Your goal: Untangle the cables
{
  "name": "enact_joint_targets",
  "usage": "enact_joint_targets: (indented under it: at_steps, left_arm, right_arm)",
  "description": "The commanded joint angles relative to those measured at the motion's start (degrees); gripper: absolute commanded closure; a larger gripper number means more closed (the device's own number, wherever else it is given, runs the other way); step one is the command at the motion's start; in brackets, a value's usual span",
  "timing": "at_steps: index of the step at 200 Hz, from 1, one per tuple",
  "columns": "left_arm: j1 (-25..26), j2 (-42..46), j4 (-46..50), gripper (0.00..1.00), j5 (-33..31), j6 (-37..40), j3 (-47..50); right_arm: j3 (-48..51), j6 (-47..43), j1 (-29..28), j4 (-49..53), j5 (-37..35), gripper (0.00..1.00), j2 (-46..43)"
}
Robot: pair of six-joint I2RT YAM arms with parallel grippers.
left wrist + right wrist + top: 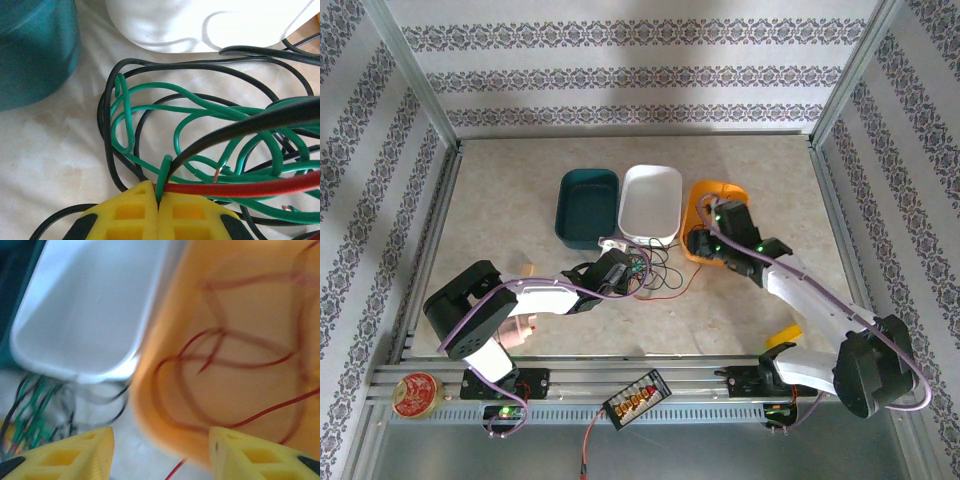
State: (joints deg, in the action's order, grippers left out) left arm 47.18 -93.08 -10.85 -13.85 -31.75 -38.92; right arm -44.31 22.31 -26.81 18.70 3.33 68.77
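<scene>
No readable text anywhere — the round red tin's (418, 392) lid print is too small.

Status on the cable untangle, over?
Left gripper shut on cables. Right gripper open over orange bin, red cable looped inside. Rest tangled beside white bin.

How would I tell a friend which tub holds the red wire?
On the beige table three tubs sit in a row. The orange tub is rightmost, beside the white tub. Its colour sets it apart: the teal tub is leftmost.
</scene>
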Motion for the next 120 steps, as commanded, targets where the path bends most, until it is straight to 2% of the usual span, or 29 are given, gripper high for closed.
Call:
enact_joint_targets:
  at_steps: [1, 22, 46, 90, 120]
  left_arm:
    - [0.1, -0.9, 2.1, 1.00, -1.2, 0.7, -1.2]
    - [0.1, -0.9, 2.7, 1.00, -1.5, 1.0, -1.6]
    - [0.1, -0.9, 2.6, 1.00, -1.8, 1.2, -1.4]
    - [0.1, -1.3, 2.4, 1.00, -1.8, 0.8, -1.5]
    - [0.1, -1.4, 2.0, 1.00, -1.7, 0.5, -1.2]
  right_arm:
    - [3.0, -0.5, -4.0, 1.8, 5.8, 0.48, -0.3]
    - [4.8, -0.3, -6.3, 2.4, 5.8, 0.48, 0.4]
    - [5.9, 0.9, -6.4, 2.5, 3.7, 0.46, 1.6]
    - [5.8, 2.1, -7.8, 1.8, 4.2, 0.46, 6.8]
    - [6.2, 2.8, -9.0, 1.9, 1.4, 0.44, 8.0]
